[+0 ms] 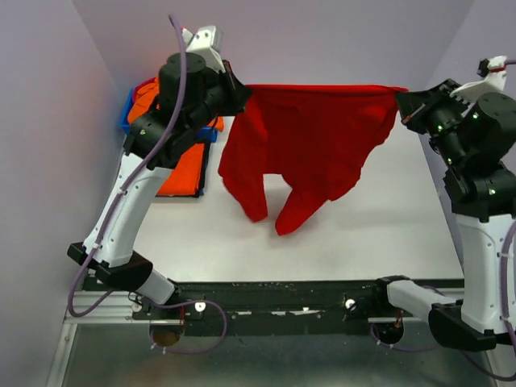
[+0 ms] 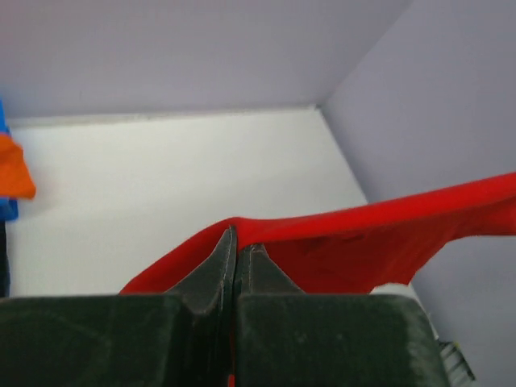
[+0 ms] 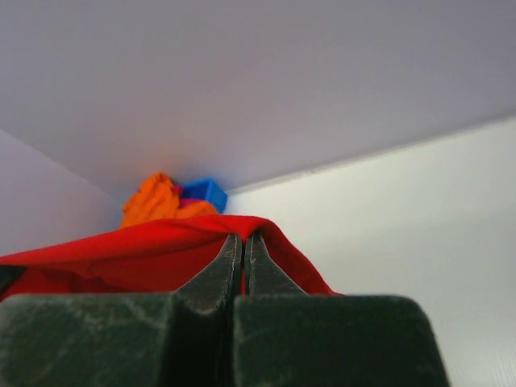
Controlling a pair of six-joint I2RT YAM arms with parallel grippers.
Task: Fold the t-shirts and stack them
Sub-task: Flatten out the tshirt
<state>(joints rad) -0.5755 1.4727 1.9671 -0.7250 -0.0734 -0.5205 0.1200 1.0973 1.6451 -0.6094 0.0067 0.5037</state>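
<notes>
Red shirt: hung in the air between the two grippers, its top edge pulled nearly straight across the back of the table.
Shirt body: drooped below that edge in loose folds, with two lobes hanging lowest near the table's middle; from above it was unclear whether they touched the surface.
Left gripper: clamped on the left end of the top edge. In its wrist view the fingers were pressed together, with red cloth pinched at their tips and running off to the right.
Right gripper: clamped on the right end of the same edge. In its wrist view the fingers met under a ridge of red cloth draped over the tips.
Orange shirt: lay flat on the table at the left, partly under the left arm and apart from the red shirt.
Bin: blue, in the far left corner behind the left arm.
Orange heap: bunched cloth rising out of the bin.
</notes>
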